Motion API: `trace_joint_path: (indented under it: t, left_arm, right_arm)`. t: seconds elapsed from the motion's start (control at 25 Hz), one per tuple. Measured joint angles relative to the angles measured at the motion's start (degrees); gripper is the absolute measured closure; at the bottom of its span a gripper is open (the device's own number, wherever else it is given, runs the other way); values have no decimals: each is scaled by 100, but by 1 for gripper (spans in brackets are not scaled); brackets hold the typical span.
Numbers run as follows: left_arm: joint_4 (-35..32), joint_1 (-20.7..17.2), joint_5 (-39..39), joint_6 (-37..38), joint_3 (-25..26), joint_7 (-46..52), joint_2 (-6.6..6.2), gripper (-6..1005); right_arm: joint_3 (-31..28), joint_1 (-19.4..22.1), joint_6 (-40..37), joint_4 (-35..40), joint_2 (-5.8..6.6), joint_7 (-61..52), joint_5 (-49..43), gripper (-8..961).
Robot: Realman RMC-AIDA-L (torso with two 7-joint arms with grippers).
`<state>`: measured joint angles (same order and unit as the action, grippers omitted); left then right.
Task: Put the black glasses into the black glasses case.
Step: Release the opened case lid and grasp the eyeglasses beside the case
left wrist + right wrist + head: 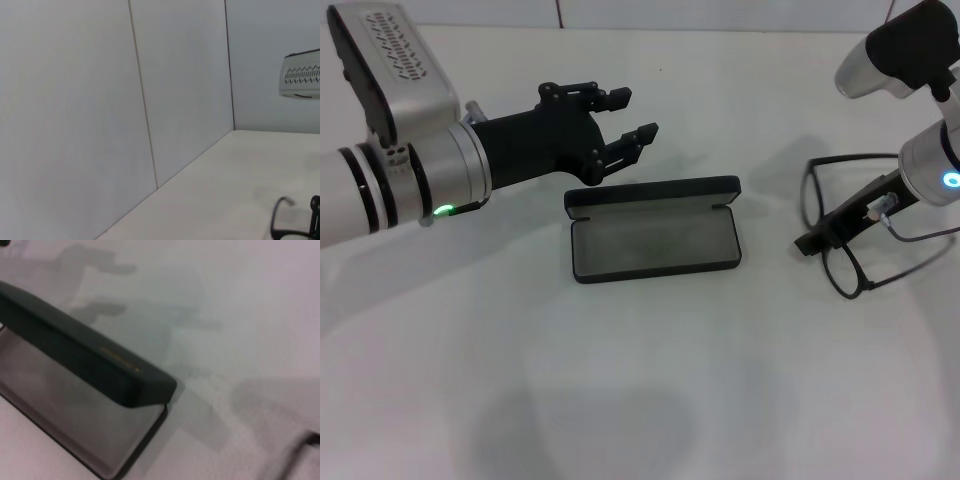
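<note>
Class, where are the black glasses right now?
In the head view, the black glasses are at the right end effector, on the robot's right of the open black glasses case, not inside it.

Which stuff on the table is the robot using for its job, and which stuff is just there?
For the job:
- black glasses, at the right pincer
- black glasses case, lying open with nothing inside
- left pincer, open, just behind the case

Just there:
- white table
- wall panels
</note>
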<state>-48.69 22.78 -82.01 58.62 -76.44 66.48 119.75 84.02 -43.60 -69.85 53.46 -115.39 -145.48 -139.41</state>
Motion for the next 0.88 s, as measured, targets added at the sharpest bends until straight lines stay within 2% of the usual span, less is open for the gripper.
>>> trace_joint_path:
  t: [0.36,0.56,0.88]
  left_arm:
    - [9,18,19,0,-37,26,4,513]
    - [9,16,20,0,-17,34,4,513]
    - [9,8,6,0,-17,45,5,513]
  right_arm:
    - [1,43,-142,257,-22,-3,-146,518]
    - [-8,80,-287,464,-8,-6,-149,624]
    - [-46,86,-340,513,-14,-21,-185,698]
